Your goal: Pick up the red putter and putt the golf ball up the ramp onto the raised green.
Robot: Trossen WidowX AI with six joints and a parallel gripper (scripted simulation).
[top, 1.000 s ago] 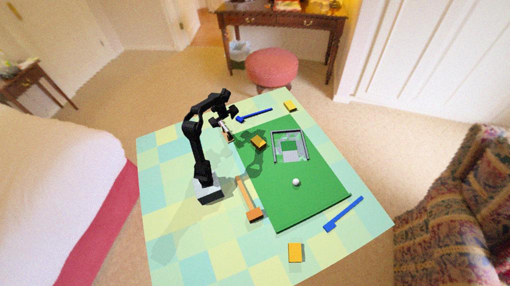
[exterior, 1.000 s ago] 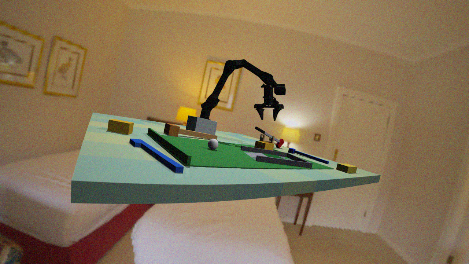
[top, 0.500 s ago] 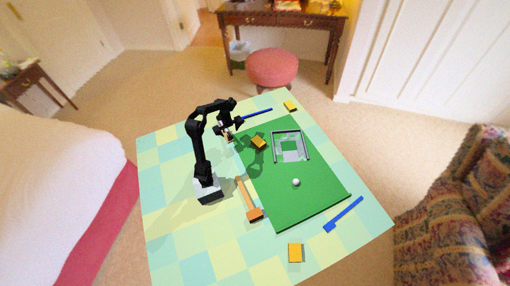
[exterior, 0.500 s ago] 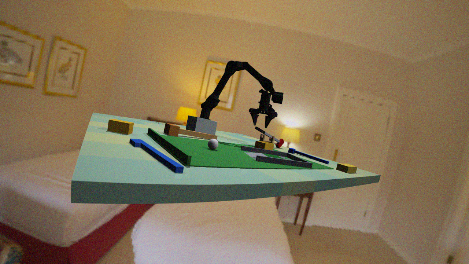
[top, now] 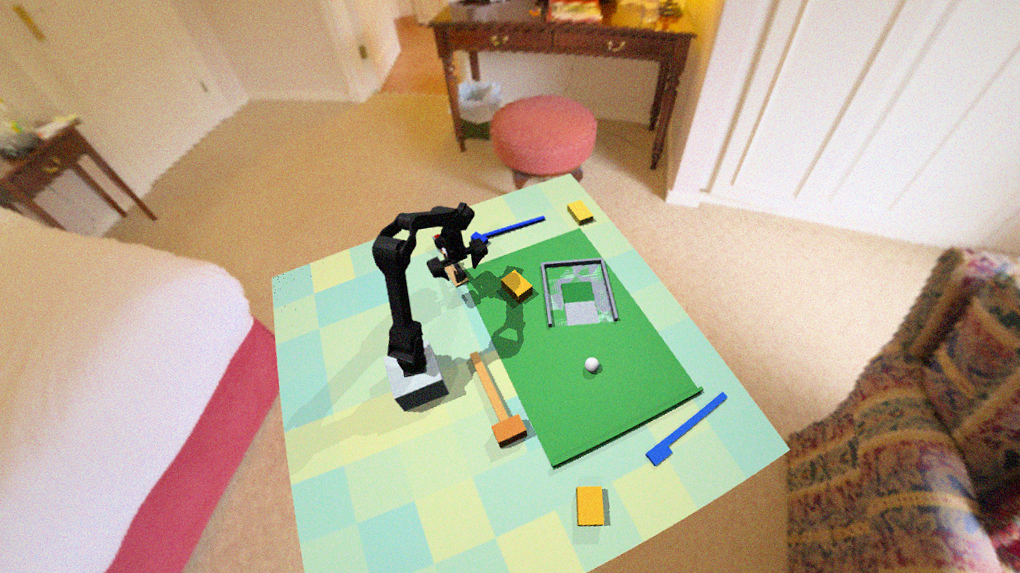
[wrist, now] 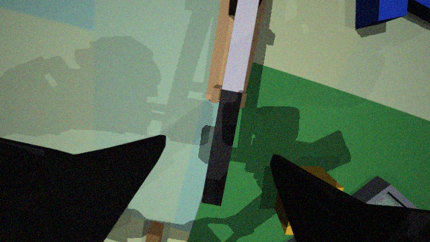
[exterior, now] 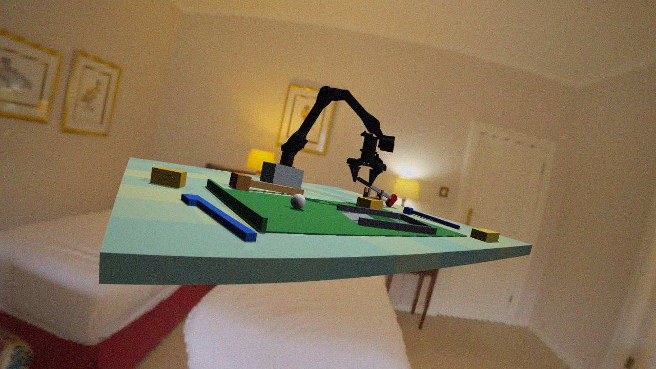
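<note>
My gripper [top: 461, 272] [exterior: 362, 183] [wrist: 218, 150] is open and empty, pointing down just above the red putter's dark grip end. The putter's red head [exterior: 391, 200] is low and its pale shaft [wrist: 240, 50] slopes up to the dark grip [wrist: 216, 181], which shows between the fingers in the wrist view. The putter rests on a tan stand [wrist: 218, 57]. Its head is out of the wrist view. The white golf ball [top: 590, 364] [exterior: 298, 202] sits on the green mat [top: 553, 423] [exterior: 284, 224], in front of the ramp [top: 582, 313]. Grey walls [top: 609, 288] [exterior: 396, 225] enclose the raised green on three sides.
A yellow block [top: 516, 286] [exterior: 369, 203] stands near the gripper, beside the walls. An orange mallet [top: 508, 430] [exterior: 240, 181] lies by the arm base. Blue clubs [top: 694, 425] [top: 514, 227] lie at two sides. Other yellow blocks [top: 590, 506] [top: 580, 212] stand near opposite table ends.
</note>
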